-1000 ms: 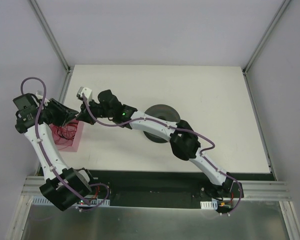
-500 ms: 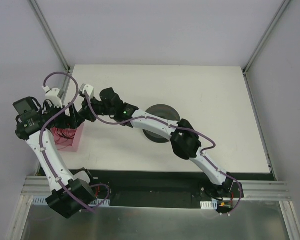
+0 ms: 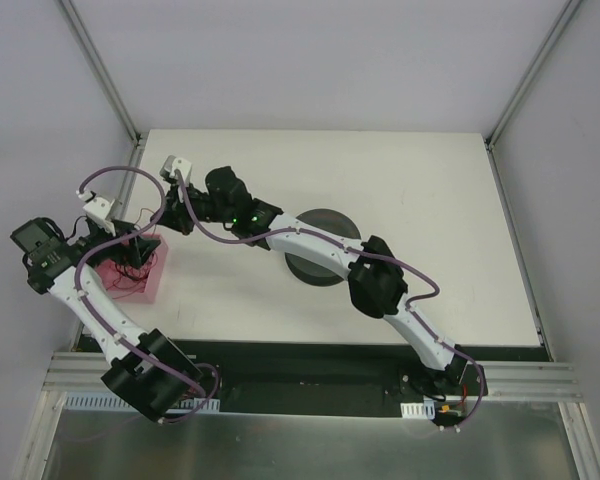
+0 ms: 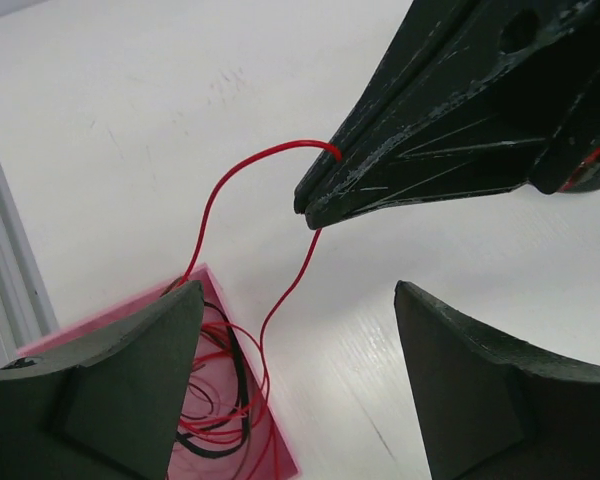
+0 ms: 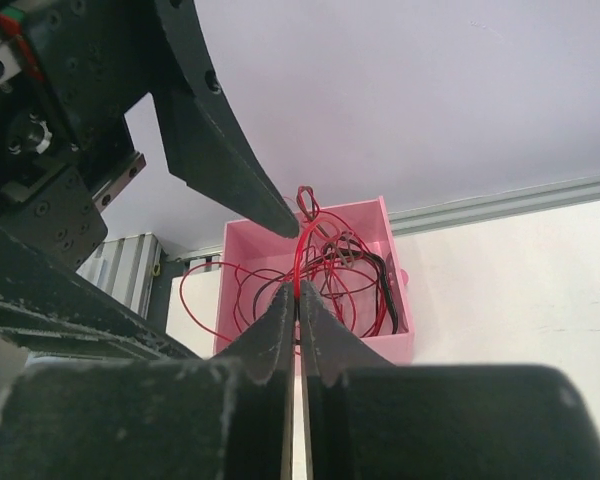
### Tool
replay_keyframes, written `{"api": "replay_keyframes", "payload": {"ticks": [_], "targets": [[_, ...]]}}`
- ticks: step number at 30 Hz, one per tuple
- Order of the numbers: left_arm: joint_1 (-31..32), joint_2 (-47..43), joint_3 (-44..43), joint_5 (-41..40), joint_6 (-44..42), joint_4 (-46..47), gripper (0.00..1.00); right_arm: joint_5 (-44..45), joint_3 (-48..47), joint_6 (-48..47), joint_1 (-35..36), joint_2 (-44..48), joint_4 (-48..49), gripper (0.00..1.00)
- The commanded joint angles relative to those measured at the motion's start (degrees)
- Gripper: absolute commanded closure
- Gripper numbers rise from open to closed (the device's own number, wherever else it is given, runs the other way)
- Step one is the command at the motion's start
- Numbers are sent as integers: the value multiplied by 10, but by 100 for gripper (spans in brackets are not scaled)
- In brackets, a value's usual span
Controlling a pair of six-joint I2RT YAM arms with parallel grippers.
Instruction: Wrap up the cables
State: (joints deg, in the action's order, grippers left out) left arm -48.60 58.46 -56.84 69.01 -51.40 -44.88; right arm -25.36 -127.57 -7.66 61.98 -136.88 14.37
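A thin red wire (image 4: 209, 207) rises out of a pink box (image 4: 235, 405) that holds a tangle of red and black wires. My right gripper (image 5: 298, 292) is shut on a loop of this red wire (image 5: 300, 250), just above the box (image 5: 400, 345). In the left wrist view the right gripper's shut fingers (image 4: 430, 140) hold the wire at their tip. My left gripper (image 4: 298, 292) is open and empty, its jaws spread wide beside the box, below the right gripper. In the top view both grippers meet at the table's left: left (image 3: 140, 245), right (image 3: 167, 217), over the box (image 3: 150, 285).
A dark grey round disc (image 3: 325, 222) lies at mid-table, partly under the right arm. The metal frame rail (image 3: 130, 180) runs along the left table edge close to the box. The white table (image 3: 430, 220) stretches to the right.
The left arm has turned its wrist and opened its gripper wider, staying beside the box. The right gripper has moved slightly up and away, drawing the red wire out.
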Motion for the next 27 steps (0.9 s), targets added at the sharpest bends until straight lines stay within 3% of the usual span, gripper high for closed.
{"api": "replay_keyframes", "payload": {"ticks": [1, 6, 10, 19, 27], "targets": [[-16, 1, -28, 105, -67, 18, 28, -10, -2, 7, -5, 44, 33, 100], [-23, -2, -30, 102, -14, 82, 35, -14, -3, 7, -4, 44, 33, 100], [-42, 0, -7, 67, 106, 221, 37, -17, -11, 9, -5, 42, 33, 99], [-34, 50, 15, 92, 68, 225, 37, -21, -37, 11, -5, 35, 25, 100], [10, 73, 33, 46, 44, 225, 34, -22, -41, 9, -4, 34, 20, 100]]}}
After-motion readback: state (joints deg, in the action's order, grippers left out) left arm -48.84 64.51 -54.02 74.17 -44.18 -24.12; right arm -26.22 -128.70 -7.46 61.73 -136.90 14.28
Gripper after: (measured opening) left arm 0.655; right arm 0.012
